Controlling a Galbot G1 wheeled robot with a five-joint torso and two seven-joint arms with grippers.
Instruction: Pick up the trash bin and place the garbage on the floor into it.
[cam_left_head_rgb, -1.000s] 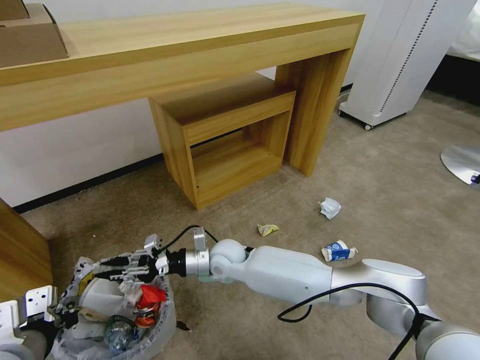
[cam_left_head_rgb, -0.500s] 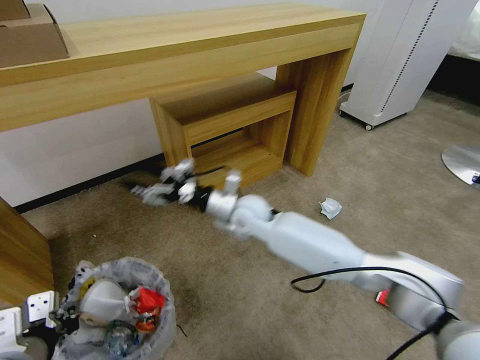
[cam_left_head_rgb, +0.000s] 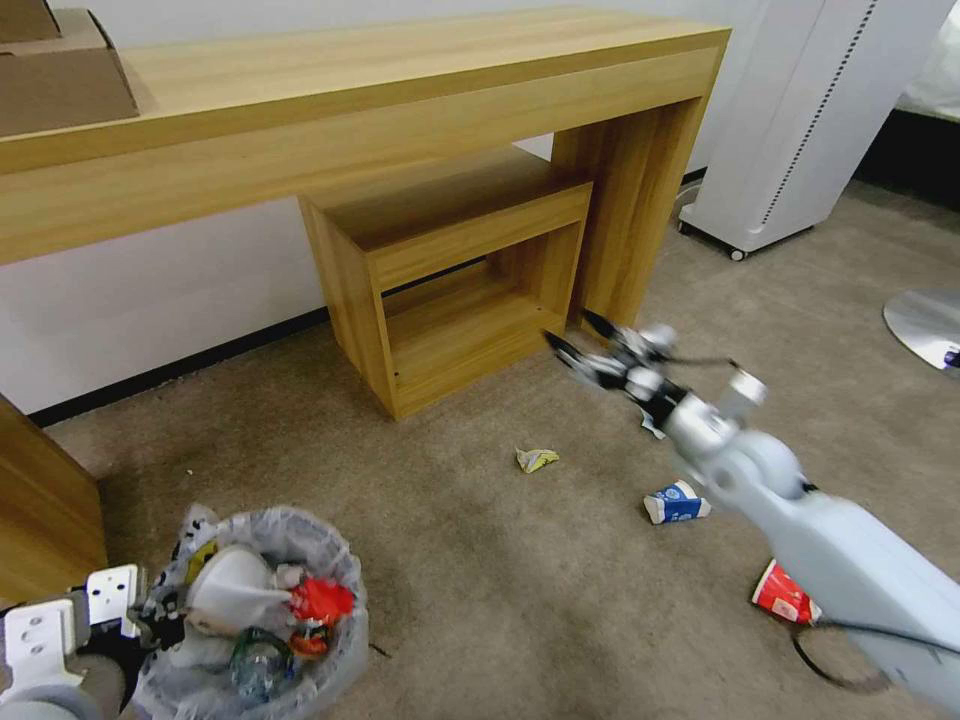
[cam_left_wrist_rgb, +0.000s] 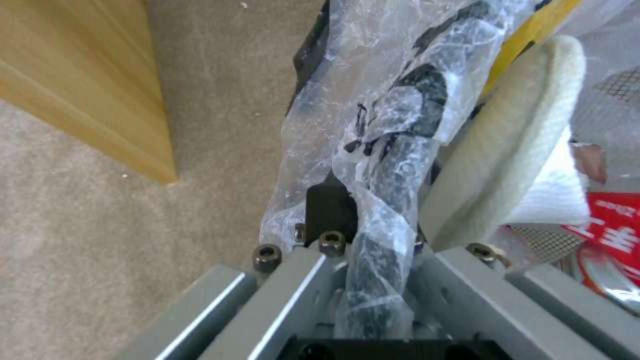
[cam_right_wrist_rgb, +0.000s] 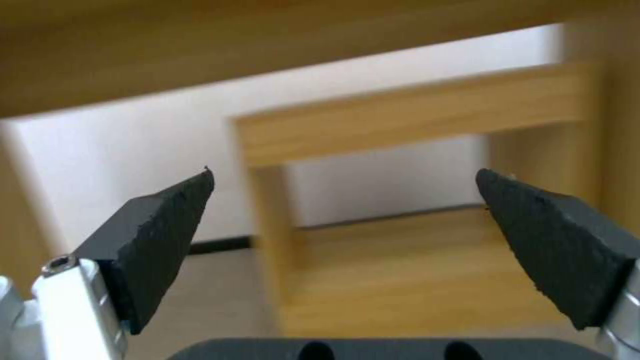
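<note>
The trash bin (cam_left_head_rgb: 292, 522), lined with a crinkled clear bag, is at the lower left of the head view with white slippers (cam_left_head_rgb: 228, 590) and red wrappers (cam_left_head_rgb: 322, 602) inside. My left gripper (cam_left_head_rgb: 148, 628) is shut on its rim (cam_left_wrist_rgb: 390, 165), pinching bag and rim together. My right gripper (cam_left_head_rgb: 578, 345) hangs open and empty in the air in front of the small wooden shelf; its dark fingertips (cam_right_wrist_rgb: 163, 235) stand wide apart. On the floor (cam_left_head_rgb: 480, 560) lie a yellow wrapper (cam_left_head_rgb: 535, 459), a blue-white carton (cam_left_head_rgb: 677, 502), a red paper cup (cam_left_head_rgb: 783, 592) and crumpled white paper (cam_left_head_rgb: 648, 427) half hidden behind the right arm.
A long wooden desk (cam_left_head_rgb: 350, 90) runs along the wall, with a small open wooden shelf (cam_left_head_rgb: 450, 270) under it. A white unit on wheels (cam_left_head_rgb: 800, 120) stands at the back right, a metal disc base (cam_left_head_rgb: 925, 325) at the right edge. A wooden panel (cam_left_head_rgb: 45, 500) stands beside the bin.
My right gripper has left the bin's mouth and swung up and to the right, ending in front of the small shelf. The bin, held by the left gripper, has shifted slightly right.
</note>
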